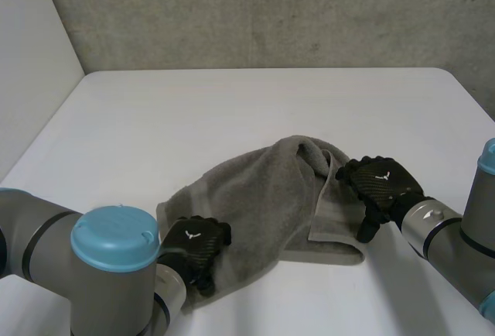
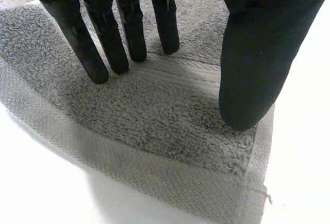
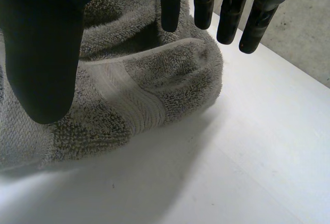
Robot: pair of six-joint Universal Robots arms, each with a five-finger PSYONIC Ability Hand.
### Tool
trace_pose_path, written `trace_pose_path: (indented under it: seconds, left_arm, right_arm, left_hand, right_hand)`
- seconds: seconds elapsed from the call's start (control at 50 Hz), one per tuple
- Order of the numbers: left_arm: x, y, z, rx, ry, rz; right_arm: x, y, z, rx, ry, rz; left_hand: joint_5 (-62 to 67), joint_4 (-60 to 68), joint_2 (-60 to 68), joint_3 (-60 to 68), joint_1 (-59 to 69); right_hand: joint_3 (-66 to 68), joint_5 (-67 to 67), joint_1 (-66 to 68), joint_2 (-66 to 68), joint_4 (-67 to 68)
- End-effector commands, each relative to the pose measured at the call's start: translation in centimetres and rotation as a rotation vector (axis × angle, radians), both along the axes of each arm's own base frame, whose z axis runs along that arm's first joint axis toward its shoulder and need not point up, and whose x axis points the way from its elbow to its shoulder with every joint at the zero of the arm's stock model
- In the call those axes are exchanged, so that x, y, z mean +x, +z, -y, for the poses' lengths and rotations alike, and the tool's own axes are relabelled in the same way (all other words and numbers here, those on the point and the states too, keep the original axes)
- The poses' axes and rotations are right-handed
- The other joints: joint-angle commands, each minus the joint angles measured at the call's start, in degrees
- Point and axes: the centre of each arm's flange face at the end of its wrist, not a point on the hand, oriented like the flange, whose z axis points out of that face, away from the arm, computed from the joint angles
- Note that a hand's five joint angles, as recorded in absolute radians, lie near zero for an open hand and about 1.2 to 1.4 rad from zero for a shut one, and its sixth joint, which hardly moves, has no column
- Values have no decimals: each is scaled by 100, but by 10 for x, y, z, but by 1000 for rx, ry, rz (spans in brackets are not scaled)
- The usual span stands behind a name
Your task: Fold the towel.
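Left hand (image 1: 197, 245) rests straight-fingered on a corner of the towel (image 1: 263, 197), right hand (image 1: 380, 183) hangs loose, fingers spread, by its bunched edge.

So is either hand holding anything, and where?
Nothing is held. The left hand lies open on the towel's near corner; the right hand is open over its bunched end.

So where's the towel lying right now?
In the head view the towel lies rumpled on the near middle of the white table, between the hands: left hand over its near left corner, right hand at its right edge.
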Motion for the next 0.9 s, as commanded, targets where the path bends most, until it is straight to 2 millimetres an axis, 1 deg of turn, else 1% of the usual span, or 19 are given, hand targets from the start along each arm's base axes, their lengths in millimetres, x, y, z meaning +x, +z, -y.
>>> trace_pose_path:
  seconds: [0.02, 0.12, 0.2, 0.32, 0.38, 0.52, 0.58, 0.62, 0.64, 0.68, 0.7, 0.72, 0.84, 0.9]
  left_arm:
    - [1, 1, -2, 4, 0, 4]
    - [2, 3, -4, 4, -1, 4]
    - [2, 3, -5, 4, -4, 4]
    - [3, 0, -7, 13, -6, 12]
    - [3, -1, -8, 17, -7, 15]
    - [4, -3, -9, 20, -7, 18]
    - [4, -4, -8, 17, -2, 22]
    - [4, -4, -6, 6, 13, 25]
    - [4, -4, -6, 6, 13, 25]
    - [4, -2, -2, -16, 33, 20]
    - [4, -2, -2, -16, 33, 20]
    - [3, -1, 1, -31, 38, 9]
    - [-5, 5, 10, -92, 42, -44]
    - [-6, 7, 12, -100, 43, -51]
  right_arm:
    - [0, 0, 0, 0, 1, 0]
    - [0, 0, 0, 0, 2, -2]
    - [0, 0, 0, 2, 2, -2]
    - [1, -2, 0, -5, 4, 0]
    - [1, -3, 0, -3, 4, -2]
    - [1, -4, 0, -2, 4, -2]
    - [1, -4, 0, -2, 6, -2]
    - [1, -4, 0, -2, 6, -2]
    - [1, -4, 0, -2, 6, -2]
    - [1, -4, 0, -2, 6, -2]
    - [1, -4, 0, -2, 6, -2]
    - [1, -4, 0, -2, 6, -2]
    - [1, -5, 0, 0, 6, -3]
    - [1, -4, 0, -2, 6, -2]
  left_hand:
    - [279, 278, 281, 282, 277]
    - [-90, -90, -88, -87, -91]
    - [-108, -109, -106, -105, -110]
    - [-209, -210, -207, -206, -211]
    - [-461, -461, -459, -458, -462]
    - [-327, -328, -325, -324, -329]
    - [-75, -75, -73, -72, -76]
    - [527, 527, 530, 530, 526]
    - [531, 530, 533, 534, 529]
    - [1150, 1149, 1152, 1153, 1148]
    - [1153, 1153, 1155, 1156, 1152]
    - [1420, 1419, 1422, 1423, 1418]
    - [1959, 1958, 1961, 1962, 1958]
    - [1977, 1977, 1980, 1980, 1976]
  right_hand:
    - [-232, -436, -393, -412, -342]
    - [-232, -436, -393, -412, -342]
    - [-232, -436, -393, -412, -342]
    - [-232, -436, -393, -412, -342]
    - [-232, -436, -393, -412, -342]
    - [-232, -436, -393, -412, -342]
    - [-232, -436, -393, -412, -342]
    - [-232, -436, -393, -412, -342]
    - [-232, -436, -393, -412, -342]
    - [-232, -436, -393, -412, -342]
    - [-232, -436, -393, -412, -342]
    - [-232, -436, -393, -412, -342]
    - [-232, -436, -393, -412, -342]
    - [-232, -436, -393, -412, -342]
